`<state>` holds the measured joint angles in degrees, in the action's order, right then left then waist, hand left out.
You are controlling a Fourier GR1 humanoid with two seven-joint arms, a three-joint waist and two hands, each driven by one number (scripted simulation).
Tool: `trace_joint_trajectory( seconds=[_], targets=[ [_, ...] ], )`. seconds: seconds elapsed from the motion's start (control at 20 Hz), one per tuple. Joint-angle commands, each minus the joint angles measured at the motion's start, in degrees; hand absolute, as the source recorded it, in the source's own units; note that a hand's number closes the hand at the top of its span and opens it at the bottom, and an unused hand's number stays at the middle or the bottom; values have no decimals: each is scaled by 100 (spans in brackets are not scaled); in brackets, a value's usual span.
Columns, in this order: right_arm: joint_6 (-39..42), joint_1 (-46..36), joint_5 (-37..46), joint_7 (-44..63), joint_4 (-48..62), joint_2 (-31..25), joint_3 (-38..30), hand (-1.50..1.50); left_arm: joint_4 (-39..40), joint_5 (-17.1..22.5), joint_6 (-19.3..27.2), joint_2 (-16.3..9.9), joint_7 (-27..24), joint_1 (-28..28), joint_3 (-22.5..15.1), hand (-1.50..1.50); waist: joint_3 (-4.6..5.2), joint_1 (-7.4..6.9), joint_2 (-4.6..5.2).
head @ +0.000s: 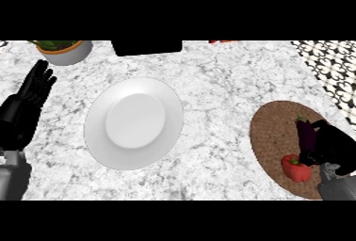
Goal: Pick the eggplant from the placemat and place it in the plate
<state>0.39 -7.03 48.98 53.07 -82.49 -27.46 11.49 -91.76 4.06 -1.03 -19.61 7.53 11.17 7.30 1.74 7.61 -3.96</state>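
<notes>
While a red bell pepper (297,168) lies nearest on the round brown placemat (272,123), the right hand (334,145) sits just beyond it, fingers curled around the dark purple eggplant (304,133), which is still over the mat. Well apart to the left, the white plate (133,123) sits on the marble counter (222,80). The left hand (29,96) rests open at the left edge, fingers straight. Farthest back stands a potted plant (62,50).
</notes>
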Motion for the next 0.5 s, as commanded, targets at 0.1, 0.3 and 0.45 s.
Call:
trace_joint_trajectory(
  seconds=[0.1,0.3,0.45],
  targets=[
    [-545,474,853,1114,-1670,951,853,150,-14,14,-7,-12,-22,-97,44,0,-100,-2,49],
    [-590,224,1775,1448,-2887,1376,1515,150,-72,-55,-3,-6,-4,-35,-41,0,-107,-163,69],
    [-553,275,2546,1770,-3494,1978,2126,150,-156,-20,-38,43,84,116,-139,0,-129,-252,141]
  ],
)
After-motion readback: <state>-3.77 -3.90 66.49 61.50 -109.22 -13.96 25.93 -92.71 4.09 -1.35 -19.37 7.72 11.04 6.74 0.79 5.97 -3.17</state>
